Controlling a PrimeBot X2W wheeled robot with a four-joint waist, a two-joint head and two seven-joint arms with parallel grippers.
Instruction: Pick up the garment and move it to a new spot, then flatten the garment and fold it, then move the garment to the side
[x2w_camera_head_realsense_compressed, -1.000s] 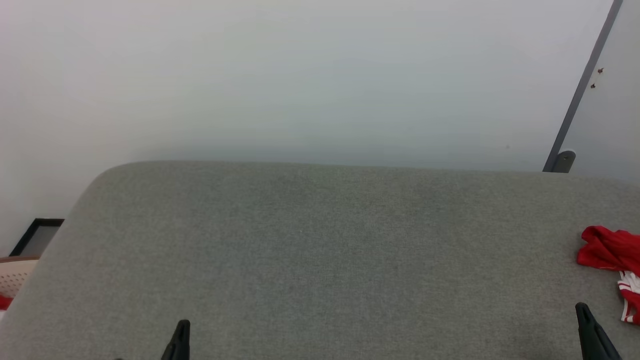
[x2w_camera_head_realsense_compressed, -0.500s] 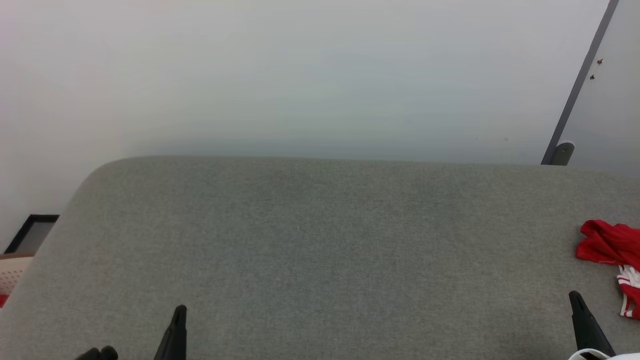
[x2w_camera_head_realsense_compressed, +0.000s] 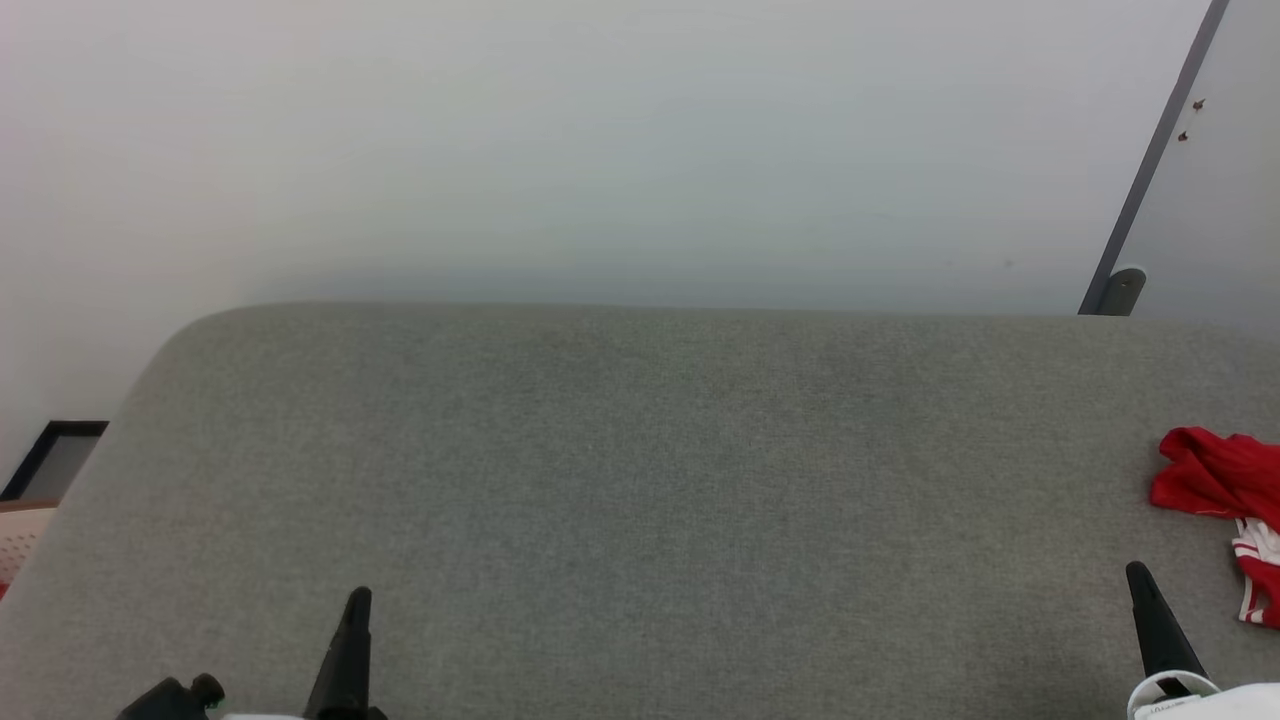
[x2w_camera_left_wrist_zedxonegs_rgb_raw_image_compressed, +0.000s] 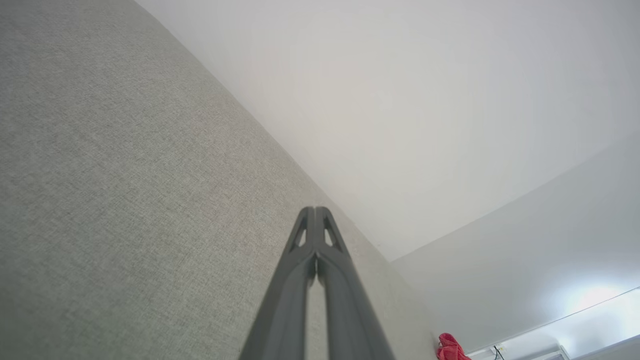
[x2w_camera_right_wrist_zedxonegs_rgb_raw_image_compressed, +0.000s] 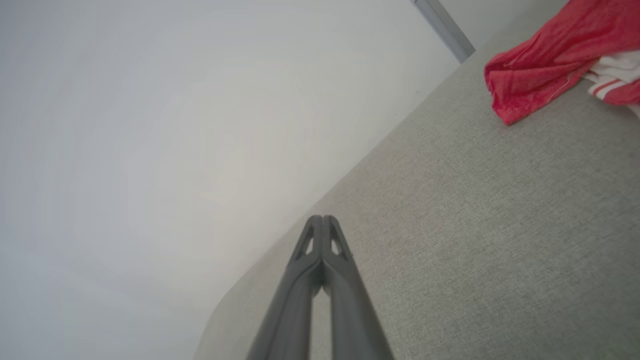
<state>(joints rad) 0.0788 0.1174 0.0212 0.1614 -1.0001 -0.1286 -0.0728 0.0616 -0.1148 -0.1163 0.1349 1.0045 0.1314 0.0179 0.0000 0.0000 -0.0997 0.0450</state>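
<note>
Head view, nearest first: the left tool (x2w_camera_head_realsense_compressed: 355, 600) and the right tool (x2w_camera_head_realsense_compressed: 1142, 580) rise from the bottom edge. Each has its two dark fingers pressed together with nothing between them, and both wrist views show the same shut tips. Both tools reach higher in the frame than a second ago, and pale wrist housing has come into sight beneath them. The whole scene has also slid upward, so the camera has tipped down, and I judge the arms themselves have advanced only slightly. Beyond the tips stretches the grey fabric-covered table (x2w_camera_head_realsense_compressed: 640, 470). The garment (x2w_camera_head_realsense_compressed: 1212, 475), a crumpled red heap with a white, red-striped band, lies on the table at the frame's right edge, partly cut off. It sits ahead of and to the right of the right tool, apart from it, and shows no shift of its own. Farthest back stands the pale wall (x2w_camera_head_realsense_compressed: 600, 150). The pick-up looks not yet begun. The right tool is nearer, and would need to part its fingers and swing rightward to reach the cloth.
</note>
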